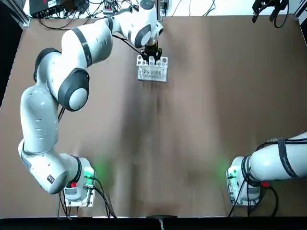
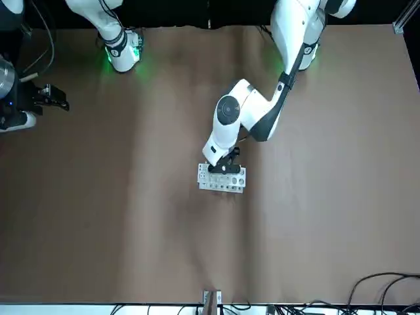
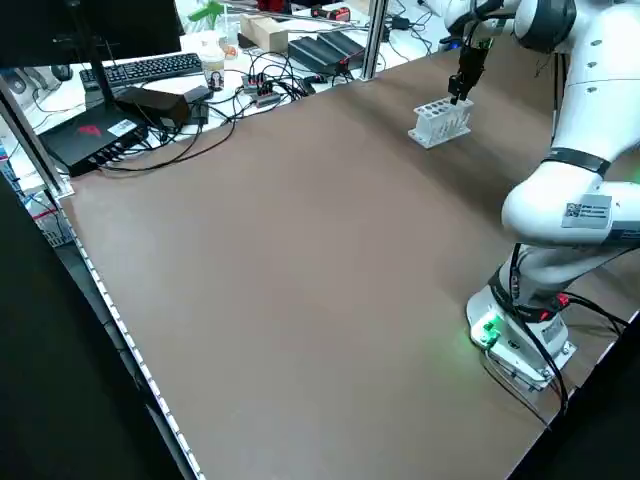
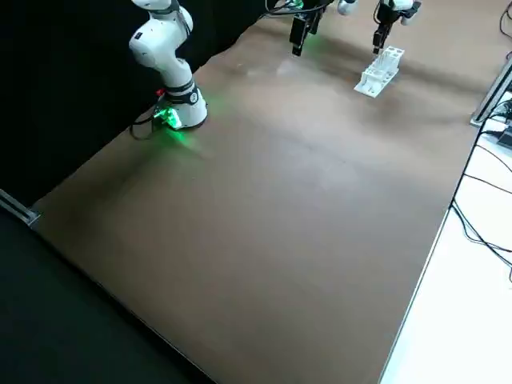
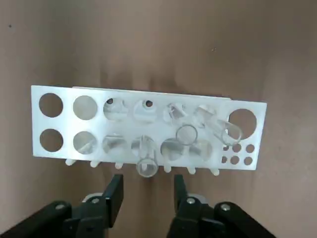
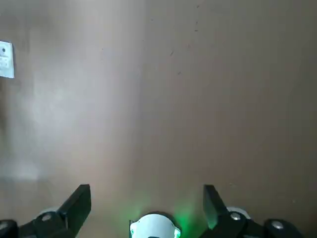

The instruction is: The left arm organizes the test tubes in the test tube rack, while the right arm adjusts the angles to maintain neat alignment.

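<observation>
White perforated plastic rack [image 1: 152, 71], near far edge of brown table [image 2: 315, 216], holds tilted clear glass-like tubes [image 5: 147, 157]. Black left gripper [image 5: 148, 191] hovers just above, fingers apart, grasping nothing. Black right gripper [image 6: 147, 198] held still above table's far right corner, fingers apart, nothing held.

Our left arm [image 1: 41, 108] is glossy white and rounded, with dark grey bands and round caps at its joints and a small label. Our right arm [image 1: 268, 163] is white too, strapped in black, with black cables along it. Both bases glow green beside a red button. Our gripper fingers [image 5: 115, 198] are black, angular, with silver screws behind them.
</observation>
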